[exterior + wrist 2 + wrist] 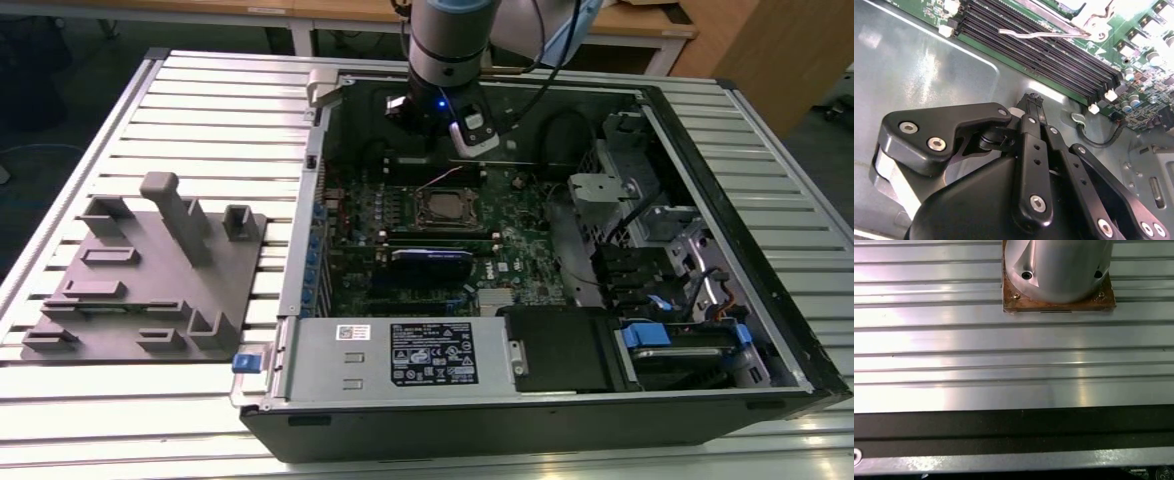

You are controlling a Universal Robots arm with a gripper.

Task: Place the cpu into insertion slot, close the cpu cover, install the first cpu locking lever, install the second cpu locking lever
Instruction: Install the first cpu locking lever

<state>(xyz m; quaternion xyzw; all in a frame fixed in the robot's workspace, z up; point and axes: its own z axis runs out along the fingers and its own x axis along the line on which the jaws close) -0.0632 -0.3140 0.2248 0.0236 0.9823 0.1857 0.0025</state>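
Claw [1033,104] pinched closed, pointing down beside memory slots [1044,52]; arm [451,50] vertical.

The worktop [200,100] is seen as silvery metal, ribbed in parallel stripes. The fixture plate [147,270] is plain grey. The computer case [534,430] is black, the motherboard [514,235] green. The insertion slot [445,208] is rimmed in silver around a dark centre. The end effector [1033,105] is black, dotted with silver screws; the memory slots [1054,55] are black, tipped white.
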